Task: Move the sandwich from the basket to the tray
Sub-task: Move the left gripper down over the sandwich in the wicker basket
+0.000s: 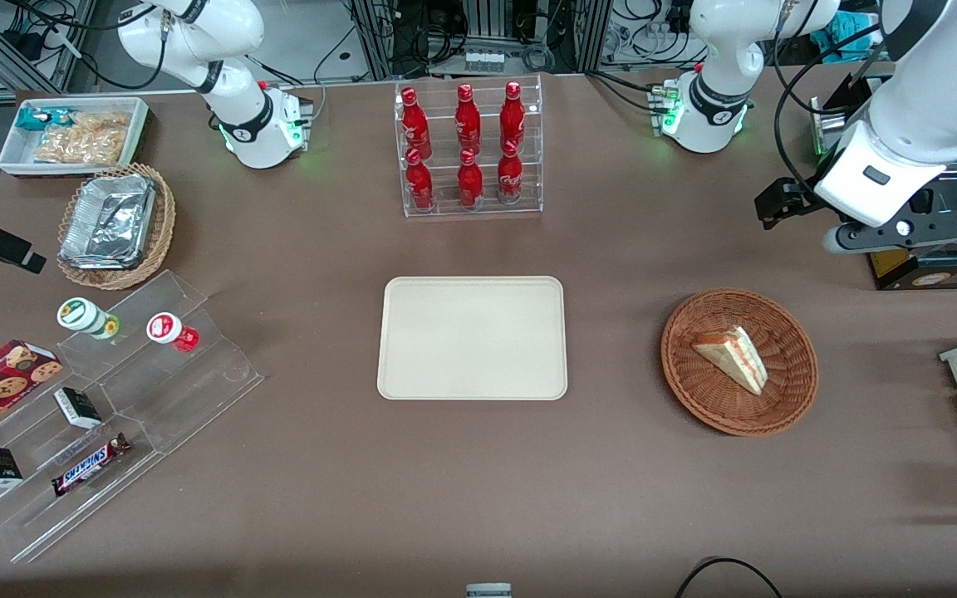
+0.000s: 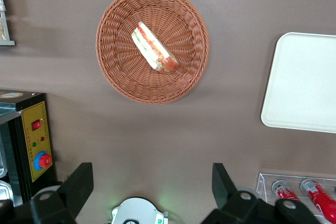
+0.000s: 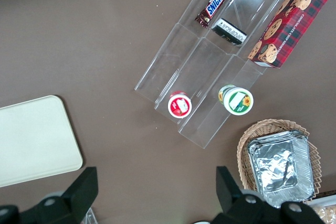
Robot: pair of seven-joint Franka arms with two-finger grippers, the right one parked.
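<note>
— What do you have from the front?

— I see the sandwich (image 1: 732,358) lying in the reddish wicker basket (image 1: 738,360), toward the working arm's end of the table (image 1: 478,482). The cream tray (image 1: 472,338) sits mid-table, well apart from the basket, nearer the camera than the clear rack of red bottles (image 1: 468,148). The left gripper (image 1: 786,203) hangs above the table, farther from the camera than the basket.

— And the wrist camera?

— There I look down on the sandwich (image 2: 154,49) inside the basket (image 2: 152,44), with a corner of the tray (image 2: 303,82) beside it. The gripper (image 2: 152,184) has its fingers (image 2: 223,182) spread wide, holding nothing.
</note>
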